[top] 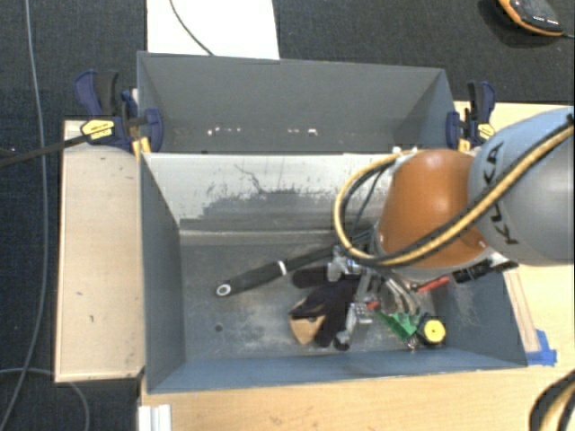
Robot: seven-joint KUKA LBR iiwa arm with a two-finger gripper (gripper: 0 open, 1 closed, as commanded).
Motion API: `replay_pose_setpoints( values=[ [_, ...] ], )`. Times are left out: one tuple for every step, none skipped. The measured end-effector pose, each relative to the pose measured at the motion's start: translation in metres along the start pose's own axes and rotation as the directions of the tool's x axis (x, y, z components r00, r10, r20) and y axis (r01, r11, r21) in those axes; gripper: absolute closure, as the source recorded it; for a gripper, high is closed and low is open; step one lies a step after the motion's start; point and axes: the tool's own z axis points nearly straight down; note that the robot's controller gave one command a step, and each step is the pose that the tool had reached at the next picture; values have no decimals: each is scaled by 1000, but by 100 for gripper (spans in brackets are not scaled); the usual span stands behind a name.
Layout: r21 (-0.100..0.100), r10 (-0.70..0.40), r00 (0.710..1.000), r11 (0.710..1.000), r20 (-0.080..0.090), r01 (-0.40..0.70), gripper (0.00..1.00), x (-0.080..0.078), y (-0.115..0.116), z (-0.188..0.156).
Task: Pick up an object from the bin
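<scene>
My gripper (360, 307) is low in the bin's front right part, just under the orange wrist cover. It hangs over a black, crumpled soft thing with a tan wedge-shaped end (308, 325), and its tip is against that thing's right side. Whether anything is held is hidden. A long black-handled tool with a silvery ringed end (254, 279) lies slantwise to the left, its right end running in under the gripper. A green thing with a round yellow cap (422, 329) lies just right of the gripper, near the front wall.
The arm and its orange cover hide the back right part of the bin floor. The bin's sloping walls close in at the front and right, near the gripper. The left half of the floor is grey metal.
</scene>
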Motion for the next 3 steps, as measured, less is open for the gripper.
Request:
replay_pose_setpoints(
  values=[
    [0, 0, 1000, 1000, 0, 0, 0, 0, 0, 0],
    [-1, 21, 1000, 1000, 1, -21, 0, 0, -1, 36],
    [-1, -9, 1000, 1000, 3, 9, 0, -3, -8, 45]
  ],
)
